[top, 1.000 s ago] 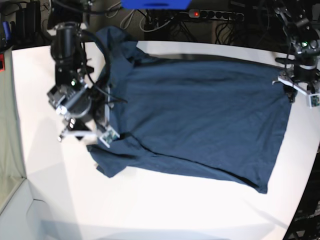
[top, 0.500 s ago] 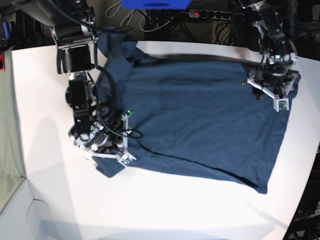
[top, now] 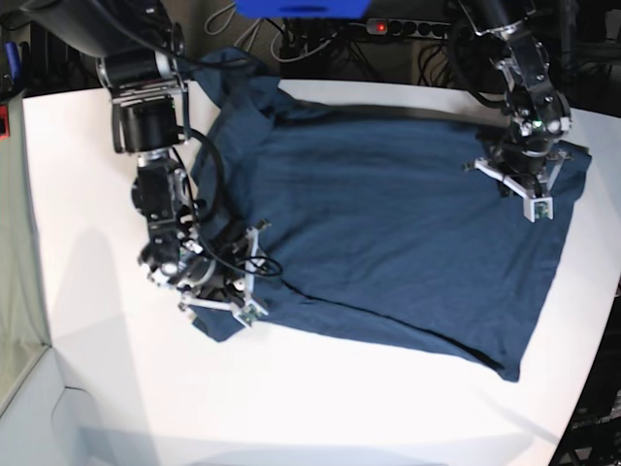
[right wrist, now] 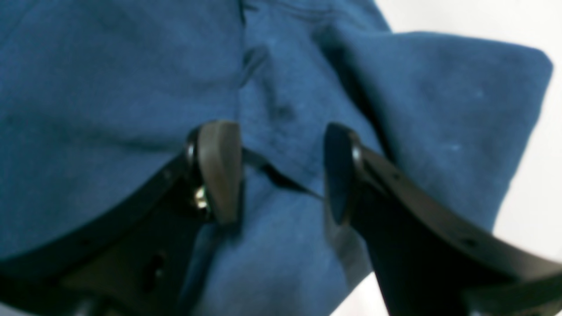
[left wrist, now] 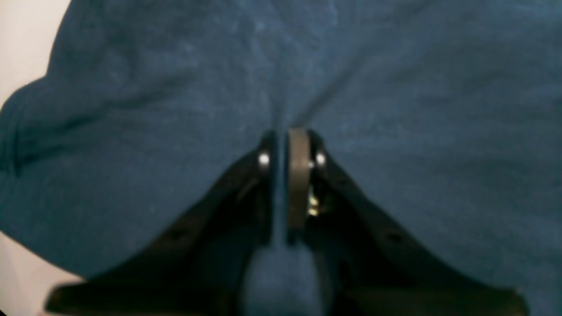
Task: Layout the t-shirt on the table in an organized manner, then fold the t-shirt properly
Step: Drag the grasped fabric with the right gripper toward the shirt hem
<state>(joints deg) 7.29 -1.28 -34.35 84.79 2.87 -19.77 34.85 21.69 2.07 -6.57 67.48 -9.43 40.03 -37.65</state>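
Fingers [right wrist: 219,171] of the right gripper [right wrist: 281,175] stand well apart, a wide gap between the two pads, and they press down into the t-shirt [right wrist: 131,87] without pinching it: blue cloth and a seam line show plainly in the gap, and a folded sleeve rises just beyond the tips, with the white table [right wrist: 527,184] past its edge. In the base view this right gripper [top: 225,301] sits at the near left corner of the garment, on the sleeve closest to the camera, its arm reaching down from the far left.

Farther off, the left gripper [left wrist: 283,145] has its fingers [left wrist: 298,184] drawn almost together. A thin strip of cloth shows between the pads, but it lies below them: the jaws hang above the t-shirt [left wrist: 417,131] and hold no fabric. In the base view the left gripper [top: 529,189] is at the far right, over the garment's hem end near the table's edge.

Between the two grippers the t-shirt [top: 388,223] lies spread flat across the table [top: 97,369], hem to the right, collar and sleeves to the left. Its far left sleeve is bunched up at the table's back edge, and its near right corner ends in a point.
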